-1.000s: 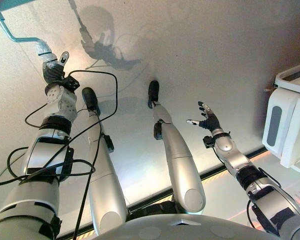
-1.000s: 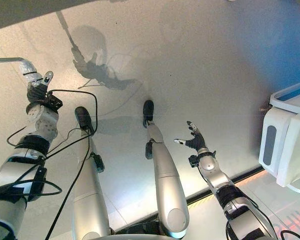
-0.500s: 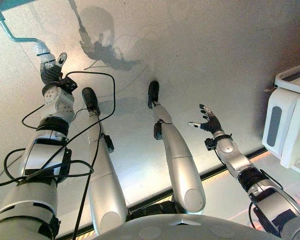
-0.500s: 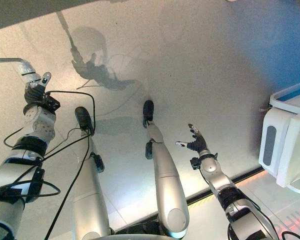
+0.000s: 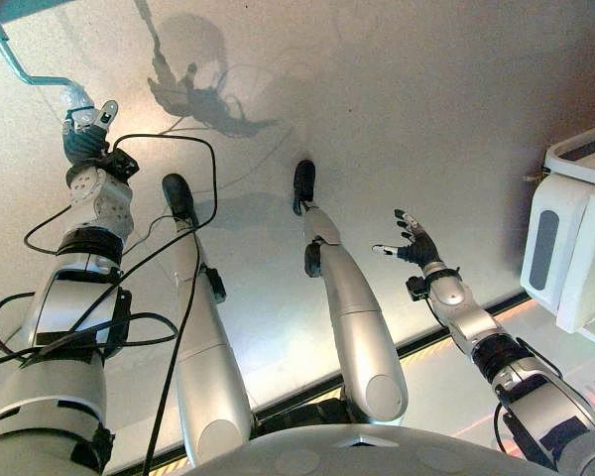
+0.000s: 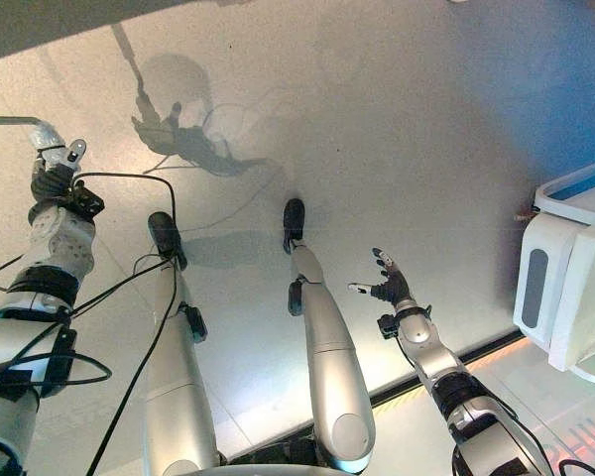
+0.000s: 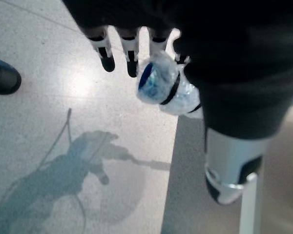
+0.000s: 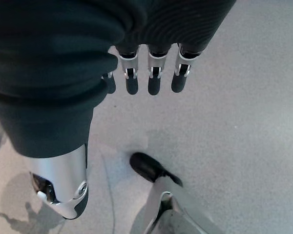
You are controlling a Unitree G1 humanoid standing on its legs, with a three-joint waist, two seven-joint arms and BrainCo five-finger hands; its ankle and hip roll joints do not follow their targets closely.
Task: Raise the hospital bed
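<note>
Pale speckled flooring (image 5: 397,109) is seen across most of both eye views, with a darker strip (image 5: 446,337) crossing it towards the lower right. At the upper left of the left eye view a bent metal crank (image 5: 25,67) is seen running down from the top corner, its end wrapped in clear plastic over a blue grip (image 7: 158,80). The left hand (image 5: 82,134) is placed at that wrapped end, and in the left wrist view its fingers (image 7: 106,48) are seen straight and open beside the wrapped handle with the thumb lying on the other side of it, so the handle is not gripped. The bed itself, apart from this crank, cannot be made out in the frames. The right hand (image 5: 409,245) is held over the bare floor at centre right, well apart from the crank, its fingers (image 8: 154,78) spread and relaxed and nothing held in it. At the right edge a white piece of equipment (image 5: 565,248) with a grey oval inset is seen standing on the floor, well apart from both hands.
</note>
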